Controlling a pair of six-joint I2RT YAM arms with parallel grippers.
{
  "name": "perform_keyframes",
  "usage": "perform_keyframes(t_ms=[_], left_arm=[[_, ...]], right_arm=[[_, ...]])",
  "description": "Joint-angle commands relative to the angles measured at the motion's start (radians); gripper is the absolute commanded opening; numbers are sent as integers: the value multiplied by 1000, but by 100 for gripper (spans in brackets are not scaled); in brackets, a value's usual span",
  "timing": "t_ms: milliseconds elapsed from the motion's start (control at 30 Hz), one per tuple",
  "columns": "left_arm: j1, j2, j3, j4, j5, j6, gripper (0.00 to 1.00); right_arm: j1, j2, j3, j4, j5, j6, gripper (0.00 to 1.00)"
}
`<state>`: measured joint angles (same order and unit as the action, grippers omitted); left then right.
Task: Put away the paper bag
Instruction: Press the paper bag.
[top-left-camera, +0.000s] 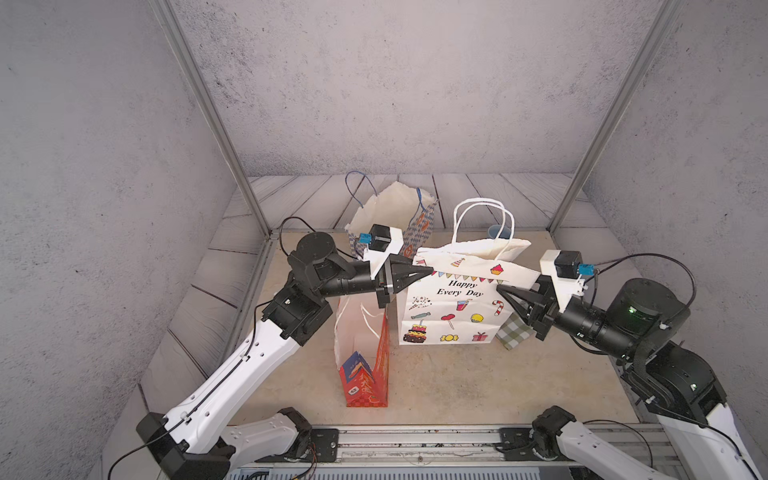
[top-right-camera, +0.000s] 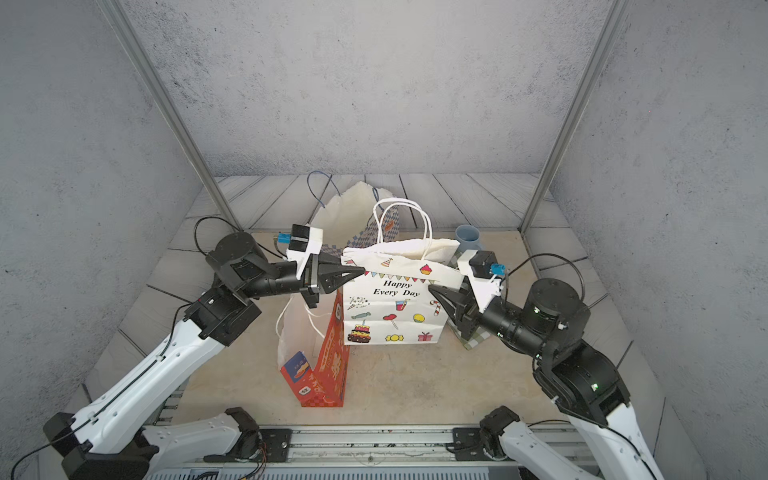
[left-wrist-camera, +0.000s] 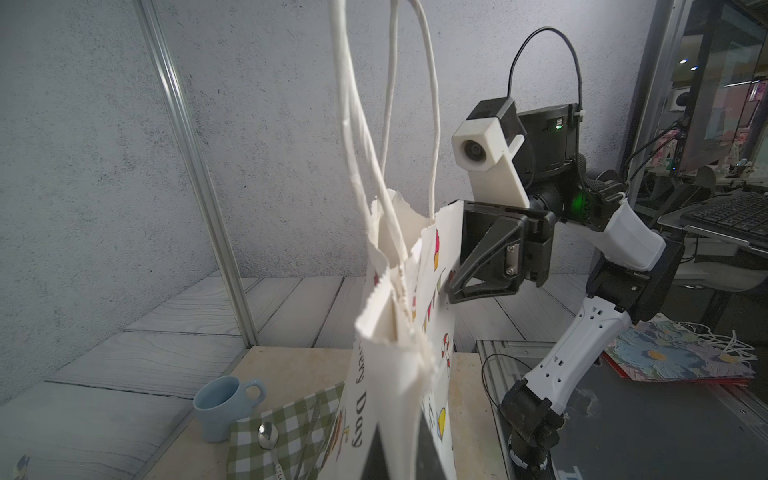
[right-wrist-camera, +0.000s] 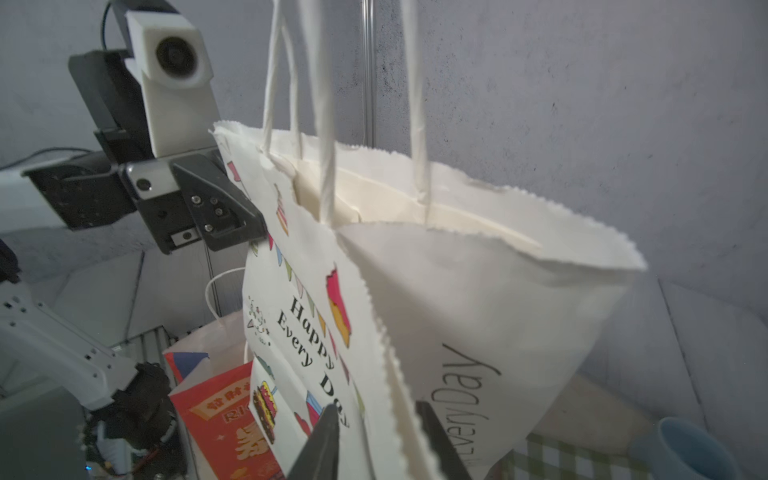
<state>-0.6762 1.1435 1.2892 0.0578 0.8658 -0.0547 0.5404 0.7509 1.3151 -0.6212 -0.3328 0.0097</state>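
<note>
Centrally, the paper bag (top-left-camera: 453, 307) is held upright above the desk (top-left-camera: 457, 395) between the two arms, its mouth open and its handles (right-wrist-camera: 417, 104) raised.

(a) Grip. The left hand (top-left-camera: 426, 272) is clamped together on the bag's upper left edge. The right hand (top-left-camera: 500, 289) has its jaws apart, and in the right wrist view the bag's right side fold runs between them.

(b) Handling. We judge the bag light, thin-walled and empty. It should crease or tear at its serrated rim rather than resist, and it will collapse along its side folds when pressed. The twisted cord handles are stiff. We would take hold at the upper corners, where the paper is doubled, and keep the pull gentle and even on both sides.

(c) Writing. The front reads "Happy Every Day" under a string of pennants, with a cake, sweets and a gift box printed below. The same phrase appears in part on the far panel. A red bag (top-left-camera: 365, 374) just beside it carries gold characters, which we cannot read with confidence at this blur.
</note>
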Motion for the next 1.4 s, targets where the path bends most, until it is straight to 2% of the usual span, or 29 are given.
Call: perform_keyframes(t_ms=[0,100,233,333,467,633,767,900,1067,1367], left_arm=[[-3,-12,11,47,-19,7,0],[-3,-12,11,42,-25,16,0],[-3,-10,13,40,-5,18,0],[-3,-13,12,30,37,19,0],[-3,-14,9,31,117,-6,0],[-6,-17,0,125,234,-116,0],[-8,-18,-5,226,300,-232,0],[-11,-15,3,303,318,-305,0],[-14,-4,21,308,341,-344,0],[-14,2,9,267,314,-327,0]], right_arm=[[3,-25,42,-76,123,-21,50],[3,-58,66,-141,245,-65,66],[1,-66,100,-217,313,-134,85],[1,-35,154,-248,265,-154,91],[2,-9,185,-205,121,-150,97],[3,22,213,-189,40,-140,100],[2,23,221,-156,-104,-103,99],[3,26,197,-95,-259,-23,99],[2,-5,134,36,-325,37,86],[3,6,132,57,-391,61,57]])
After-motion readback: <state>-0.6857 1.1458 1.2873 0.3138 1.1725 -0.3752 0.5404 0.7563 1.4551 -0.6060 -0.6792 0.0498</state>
